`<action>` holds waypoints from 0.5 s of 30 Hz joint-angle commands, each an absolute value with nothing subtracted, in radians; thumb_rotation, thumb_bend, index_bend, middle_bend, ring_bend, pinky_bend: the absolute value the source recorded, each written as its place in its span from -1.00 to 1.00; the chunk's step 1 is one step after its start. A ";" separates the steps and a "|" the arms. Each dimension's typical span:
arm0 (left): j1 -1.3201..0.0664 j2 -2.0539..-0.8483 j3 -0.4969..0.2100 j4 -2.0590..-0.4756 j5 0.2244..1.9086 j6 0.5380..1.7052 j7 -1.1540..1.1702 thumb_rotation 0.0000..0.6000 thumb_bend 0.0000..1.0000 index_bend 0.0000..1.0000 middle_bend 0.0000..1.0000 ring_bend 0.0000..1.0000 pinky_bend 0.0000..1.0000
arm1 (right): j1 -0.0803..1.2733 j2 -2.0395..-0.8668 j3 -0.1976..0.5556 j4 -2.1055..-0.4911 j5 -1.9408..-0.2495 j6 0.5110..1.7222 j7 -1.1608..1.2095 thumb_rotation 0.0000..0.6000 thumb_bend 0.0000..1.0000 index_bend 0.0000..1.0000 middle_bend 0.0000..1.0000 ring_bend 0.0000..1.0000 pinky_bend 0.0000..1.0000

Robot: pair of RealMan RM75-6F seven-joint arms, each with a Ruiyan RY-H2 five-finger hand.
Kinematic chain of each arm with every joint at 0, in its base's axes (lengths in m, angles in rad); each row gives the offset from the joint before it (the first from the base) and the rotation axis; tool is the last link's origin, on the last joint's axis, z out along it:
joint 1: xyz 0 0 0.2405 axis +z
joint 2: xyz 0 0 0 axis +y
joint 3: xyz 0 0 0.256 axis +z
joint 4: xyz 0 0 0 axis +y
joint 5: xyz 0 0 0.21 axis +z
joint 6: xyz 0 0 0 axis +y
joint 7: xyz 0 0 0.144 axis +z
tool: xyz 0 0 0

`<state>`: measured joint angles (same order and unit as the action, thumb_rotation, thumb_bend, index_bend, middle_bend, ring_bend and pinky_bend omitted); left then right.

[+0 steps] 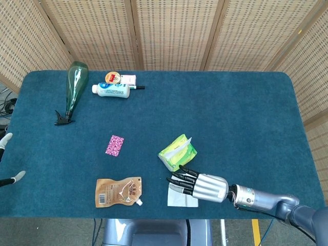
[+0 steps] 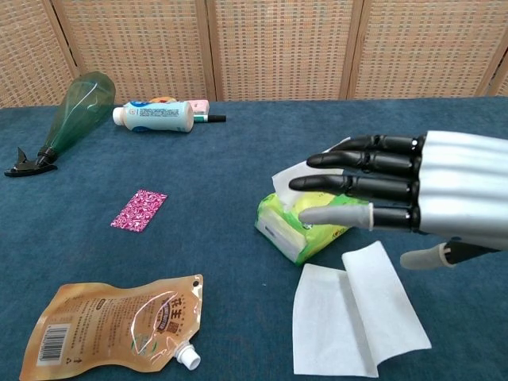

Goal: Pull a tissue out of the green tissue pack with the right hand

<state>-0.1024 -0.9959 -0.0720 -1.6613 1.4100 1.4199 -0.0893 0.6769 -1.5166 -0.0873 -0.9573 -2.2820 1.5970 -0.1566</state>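
The green tissue pack [image 1: 178, 152] lies near the middle of the blue table, and a white tissue [image 2: 290, 176] pokes up from its slot. A loose white tissue [image 1: 183, 196] lies flat on the cloth just in front of the pack [image 2: 305, 226], in the chest view at the bottom [image 2: 353, 317]. My right hand [image 1: 197, 184] hovers over that tissue with its fingers stretched out and apart, holding nothing; in the chest view the right hand [image 2: 397, 194] points left over the pack. Only pale fingertips [image 1: 5, 139] of my left hand show at the far left edge, spread apart.
A green spray bottle [image 1: 76, 84] lies at the back left, beside a white bottle [image 1: 111, 90] and a small round tub [image 1: 113, 77]. A pink card [image 1: 115, 145] and a brown spouted pouch [image 1: 119, 191] lie left of the pack. The table's front edge is close to the tissue.
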 commanded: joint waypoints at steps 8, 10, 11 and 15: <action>-0.103 -1.000 -0.069 -1.666 1.413 1.422 -0.075 1.00 -1.00 -1.00 -1.00 -1.00 -1.00 | 0.603 -1.369 -0.036 -0.898 -2.178 1.783 -0.175 1.00 -1.00 -1.00 -1.00 -1.00 -0.79; -0.100 -0.999 -0.068 -1.668 1.418 1.427 -0.076 1.00 -1.00 -1.00 -1.00 -1.00 -1.00 | 0.564 -1.345 -0.006 -0.883 -2.083 1.797 -0.126 1.00 -1.00 -1.00 -1.00 -1.00 -0.82; -0.099 -0.998 -0.068 -1.669 1.419 1.431 -0.076 1.00 -1.00 -1.00 -1.00 -1.00 -1.00 | 0.537 -1.335 0.010 -0.898 -2.020 1.783 -0.104 1.00 -1.00 -1.00 -1.00 -1.00 -0.86; -0.091 -0.998 -0.071 -1.670 1.420 1.450 -0.077 1.00 -1.00 -1.00 -1.00 -1.00 -1.00 | 0.421 -1.239 0.054 -1.139 -1.754 1.650 -0.078 1.00 -1.00 -1.00 -1.00 -1.00 -1.00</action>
<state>-0.0929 -0.9982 -0.0701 -1.6700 1.4193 1.4468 -0.0771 0.5369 -1.3373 -0.0051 -0.9469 -1.9865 1.7439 -0.1214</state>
